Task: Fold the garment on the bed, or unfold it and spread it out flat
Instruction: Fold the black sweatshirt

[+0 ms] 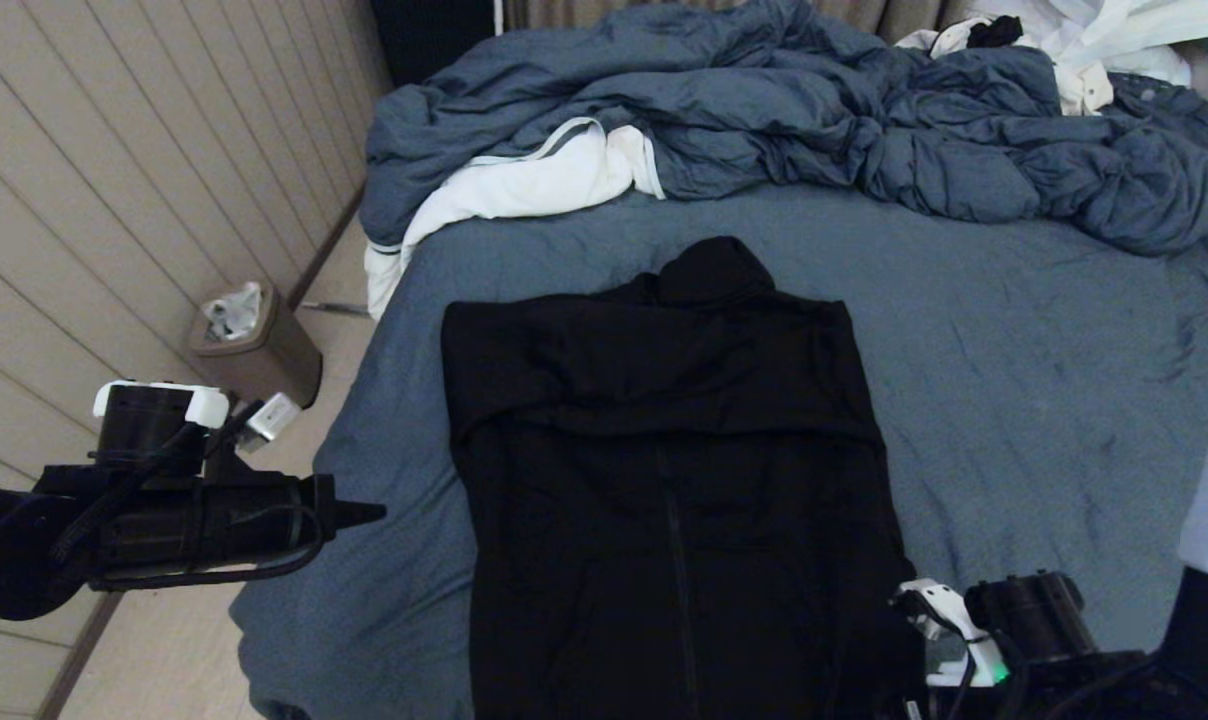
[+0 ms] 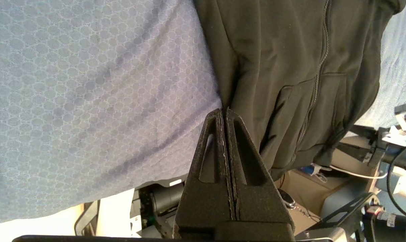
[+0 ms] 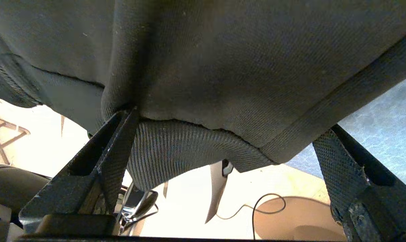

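The garment (image 1: 664, 450), a black zip hoodie, lies front-up on the bed (image 1: 1014, 350) with its sleeves folded in and its hood toward the far side. Its lower end hangs over the bed's near edge. My left gripper (image 1: 369, 514) is shut and empty. It hovers off the bed's left edge, pointing at the garment's left side (image 2: 290, 67), with its tips (image 2: 223, 111) close to that edge. My right gripper (image 3: 230, 121) is open at the garment's lower right corner. The ribbed hem (image 3: 176, 151) sits between its wide-spread fingers (image 3: 119, 141).
A crumpled blue-grey duvet (image 1: 814, 120) with white lining (image 1: 524, 185) fills the far end of the bed. White clothing (image 1: 1094, 40) lies at the far right. A brown waste bin (image 1: 254, 345) stands on the floor by the panelled wall, left of the bed.
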